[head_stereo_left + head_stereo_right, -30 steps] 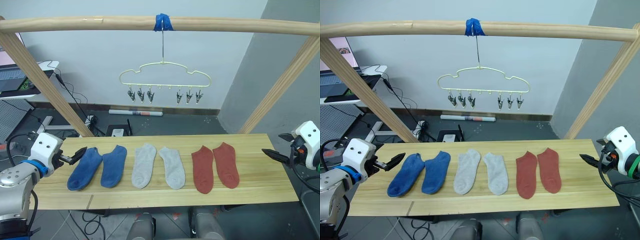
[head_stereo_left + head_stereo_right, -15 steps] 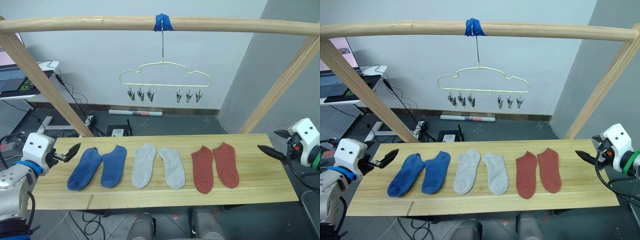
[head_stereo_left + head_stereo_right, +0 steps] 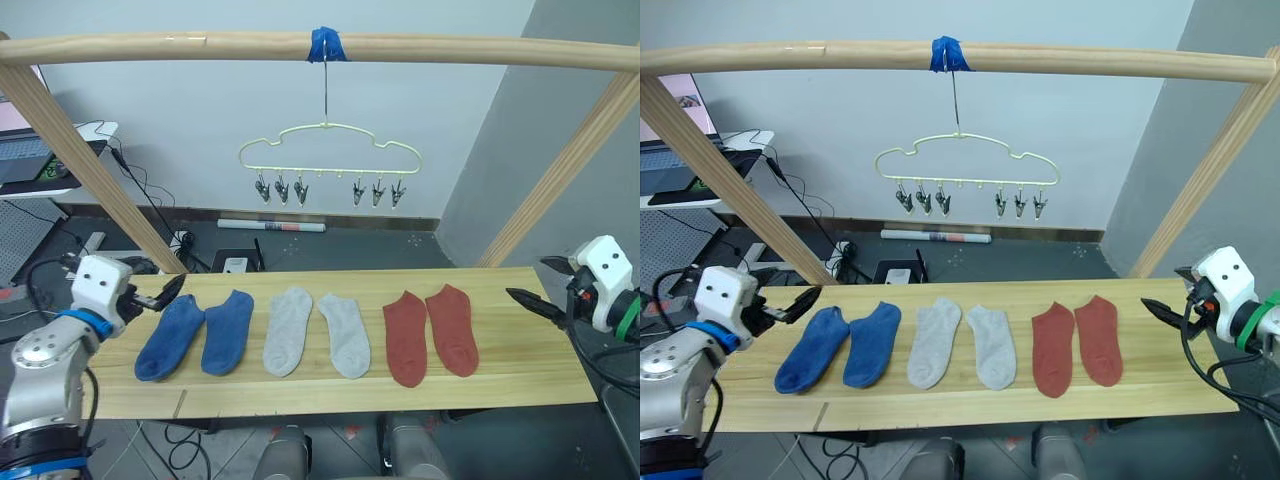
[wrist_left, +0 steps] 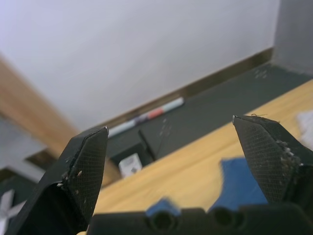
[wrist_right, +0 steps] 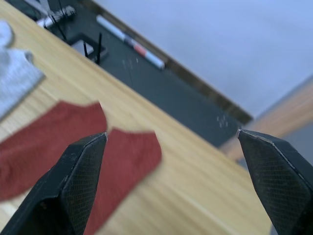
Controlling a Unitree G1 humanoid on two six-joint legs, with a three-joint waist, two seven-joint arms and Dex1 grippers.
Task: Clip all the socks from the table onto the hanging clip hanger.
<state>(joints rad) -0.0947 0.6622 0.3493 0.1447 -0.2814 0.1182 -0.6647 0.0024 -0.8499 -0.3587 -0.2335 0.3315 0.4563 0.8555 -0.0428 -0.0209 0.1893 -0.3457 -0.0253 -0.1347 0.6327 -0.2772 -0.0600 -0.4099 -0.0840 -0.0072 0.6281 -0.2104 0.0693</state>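
From the head camera, the table (image 3: 500,375) runs left to right, and six socks lie flat on it in one row: two blue socks (image 3: 194,334) at the left, two grey socks (image 3: 316,331) in the middle, two red socks (image 3: 430,334) at the right. Each sock has its long axis going from the near edge toward the far edge, with the open cuff at the far end; inside each pair the two lean a little toward each other at the far end. Behind the table the clip hanger (image 3: 328,150) hangs by its hook from a wooden pole (image 3: 450,49), under a piece of blue tape (image 3: 326,43). Its long axis goes left to right, and the silver clips point down in two groups of three — none holds a sock. The left gripper (image 3: 168,293) is above the far left corner of the table, just beside the cuff of the outer blue sock, pointing right. The right gripper (image 3: 536,287) is over the right end of the table, pointing left, apart from the red pair.

In the left wrist view, the black fingers (image 4: 80,169) are spread wide, with blue fabric and wood between them.

In the right wrist view, the fingers (image 5: 83,176) also stand wide apart — the red socks lie below them, untouched.
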